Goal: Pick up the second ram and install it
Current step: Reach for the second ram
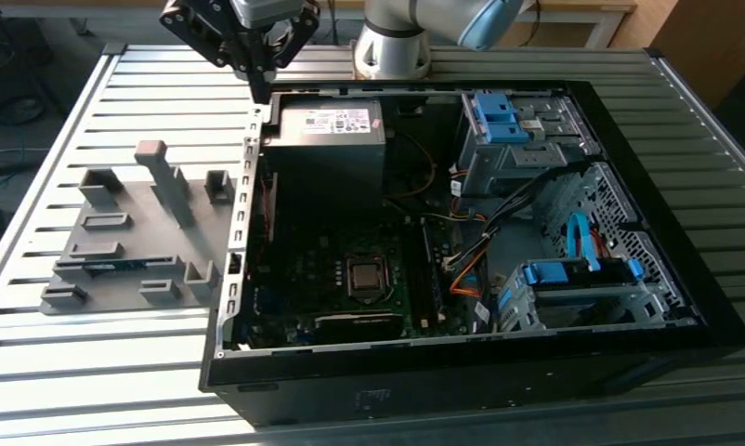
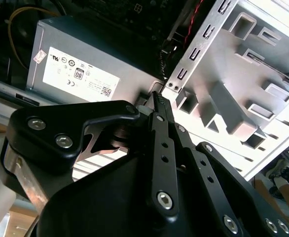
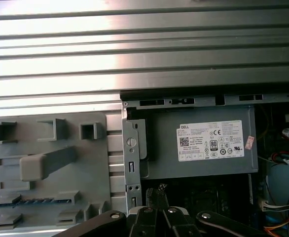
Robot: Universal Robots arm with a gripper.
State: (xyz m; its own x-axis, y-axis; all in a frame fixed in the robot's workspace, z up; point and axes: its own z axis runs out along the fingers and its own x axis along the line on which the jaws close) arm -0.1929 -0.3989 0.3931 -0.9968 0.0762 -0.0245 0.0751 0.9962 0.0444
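I read the table (image 1: 50, 362) as silver-grey metal, patterned with parallel ridged slats. The holder (image 1: 131, 237) on it is plain matt grey; the memory stick (image 1: 115, 266) in it is blue-green. The computer case (image 1: 472, 386) is black. The power supply (image 1: 332, 125) is grey, with a white label (image 3: 211, 140) printed in black. The drive clips (image 1: 499, 116) are bright blue. The gripper (image 1: 260, 91) is black with silver screw heads.
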